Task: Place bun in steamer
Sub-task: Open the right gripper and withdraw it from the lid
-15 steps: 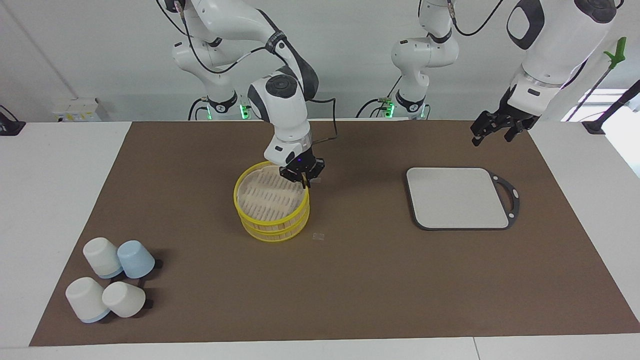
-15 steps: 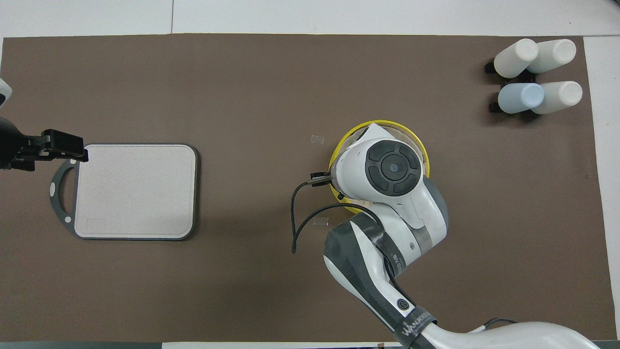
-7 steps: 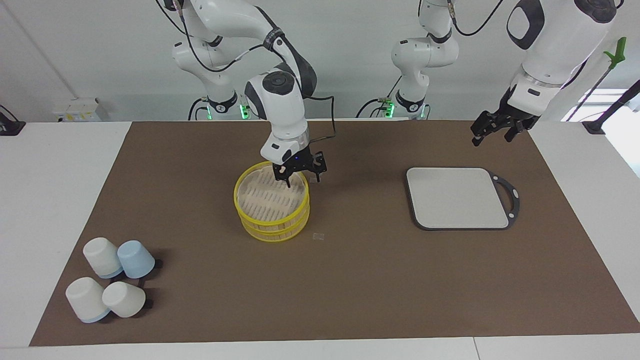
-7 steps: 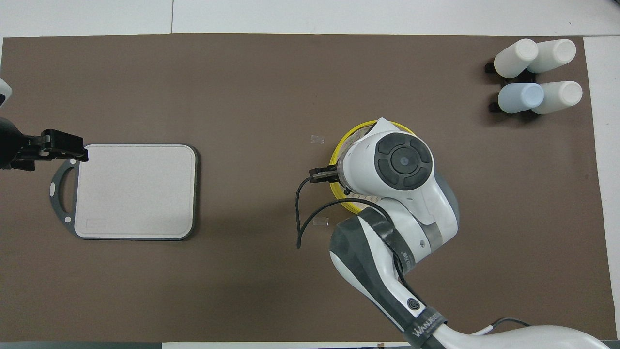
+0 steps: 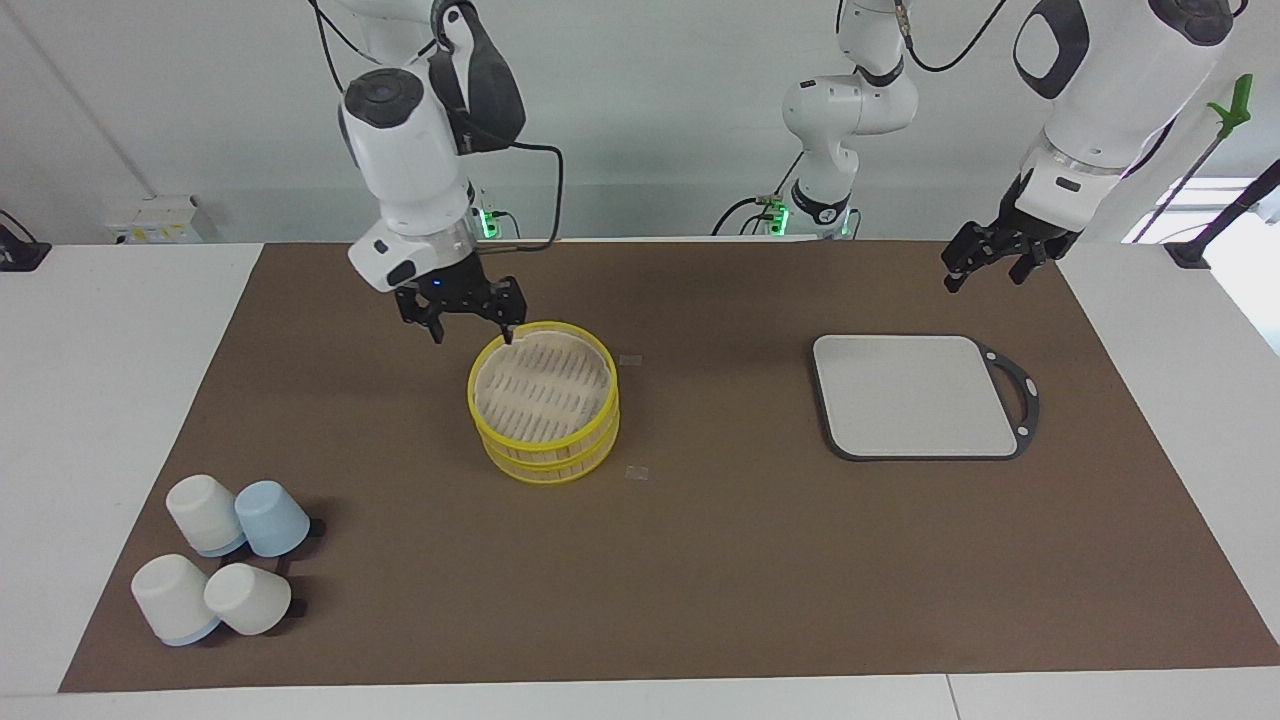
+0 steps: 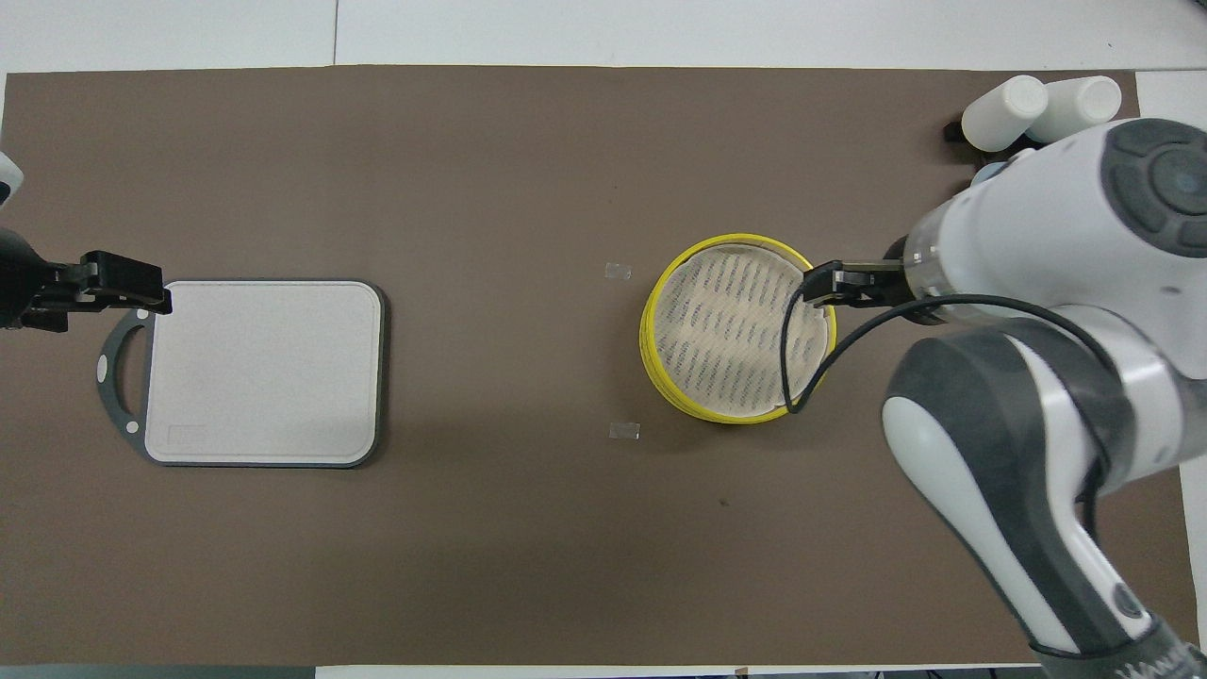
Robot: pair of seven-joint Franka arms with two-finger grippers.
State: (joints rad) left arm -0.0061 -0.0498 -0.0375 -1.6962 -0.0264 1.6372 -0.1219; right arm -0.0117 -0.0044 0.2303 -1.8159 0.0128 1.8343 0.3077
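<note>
The yellow-rimmed steamer (image 5: 545, 441) stands mid-table as two stacked tiers, and its pale slatted top (image 5: 543, 385) lies bare. No bun shows in either view. My right gripper (image 5: 472, 333) hangs open and empty above the steamer's edge toward the right arm's end. In the overhead view the steamer (image 6: 647, 332) is uncovered, and the right gripper (image 6: 834, 283) pokes out from under the arm at its rim. My left gripper (image 5: 985, 270) waits open and empty in the air by the grey board's handle, and the overhead view also shows the left gripper (image 6: 123, 283) there.
A grey rectangular board (image 5: 915, 395) with a dark handle lies toward the left arm's end. Several upturned white and blue cups (image 5: 225, 570) cluster at the mat's corner toward the right arm's end. Two small clear tape bits (image 5: 637, 473) lie beside the steamer.
The right gripper opened at the steamer's rim, then rose and swung across the steamer toward the right arm's end, uncovering the steamer from above. The left arm has stayed still.
</note>
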